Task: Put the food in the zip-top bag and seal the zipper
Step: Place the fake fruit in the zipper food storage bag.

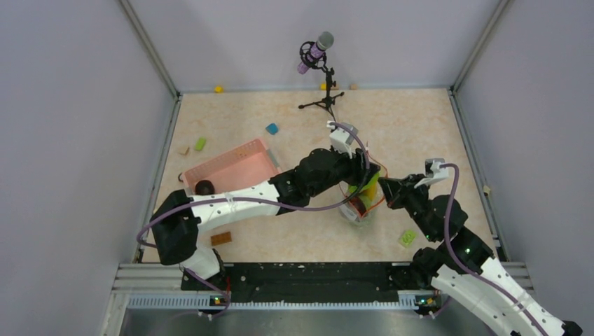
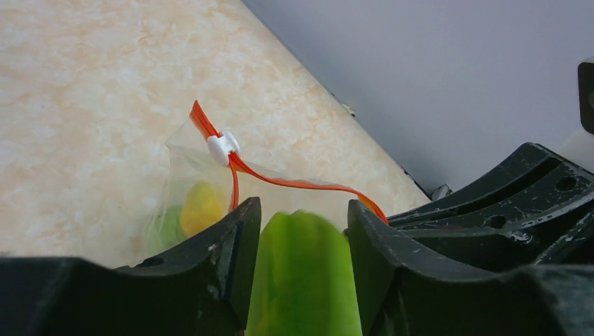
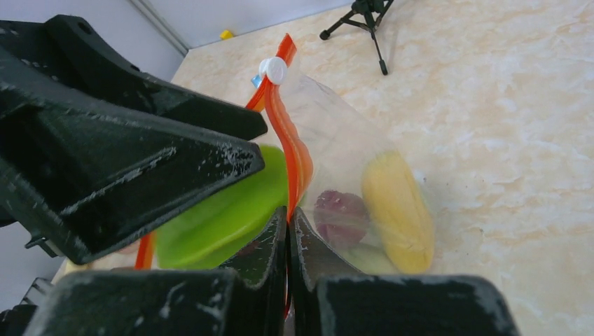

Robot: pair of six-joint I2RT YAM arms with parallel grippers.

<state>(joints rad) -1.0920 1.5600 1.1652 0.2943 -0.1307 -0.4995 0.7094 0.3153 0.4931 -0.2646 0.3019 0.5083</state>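
Green piece (image 2: 302, 280) in left claw (image 2: 302, 217); bagged maroon piece (image 3: 341, 213) right-wrist-only

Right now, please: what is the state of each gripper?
Left gripper: closed on the green piece.
Right gripper: closed on the zipper.

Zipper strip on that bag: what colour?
The zipper strip is orange-red, its slider white; clearest in right wrist view.

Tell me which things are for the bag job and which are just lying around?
For the job: bag, orange zipper, green food, yellow food, maroon food.
Just lying about: pink basket, microphone, blue block.
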